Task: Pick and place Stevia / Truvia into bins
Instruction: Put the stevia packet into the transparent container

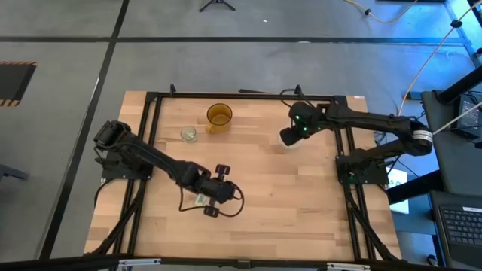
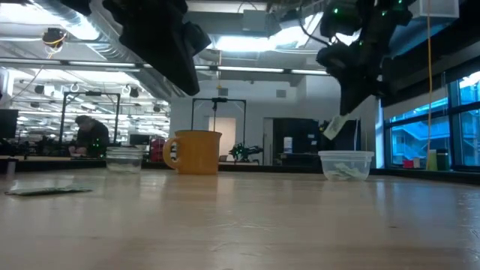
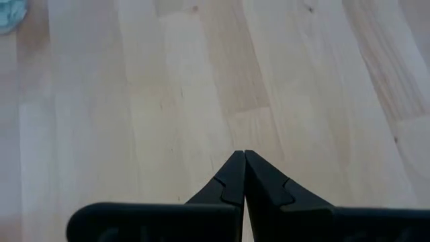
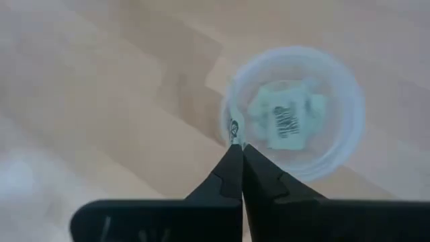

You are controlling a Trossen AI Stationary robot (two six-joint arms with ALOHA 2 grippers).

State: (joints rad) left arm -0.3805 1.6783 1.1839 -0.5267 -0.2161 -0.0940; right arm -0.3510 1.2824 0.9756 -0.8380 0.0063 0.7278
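Stevia packet (image 2: 46, 190) nearest the low camera lies flat on the wooden table (image 1: 301, 203), well in front of the amber mug (image 2: 196, 152) and off to the glass-cup side of it. In the high view that same packet sits right beside the left gripper (image 1: 213, 193), tucked partly under it, so only a bit of green and white shows. The left gripper hangs over bare wood, well in front of the mug, and its fingers are pinched together with nothing between them.

Farther back, the small glass cup (image 2: 124, 158) stands just beside the mug, on the left arm's side. I can't tell if anything's in it.

On the mug's other side, well apart from it, is the wider clear plastic cup (image 2: 346, 165), with at least one packet (image 4: 287, 119) already lying in the bottom. The right gripper (image 2: 341, 112) hovers just above that cup's rim, fingers clamped on another Stevia packet (image 2: 333, 127), which dangles tilted over the cup, not yet inside.
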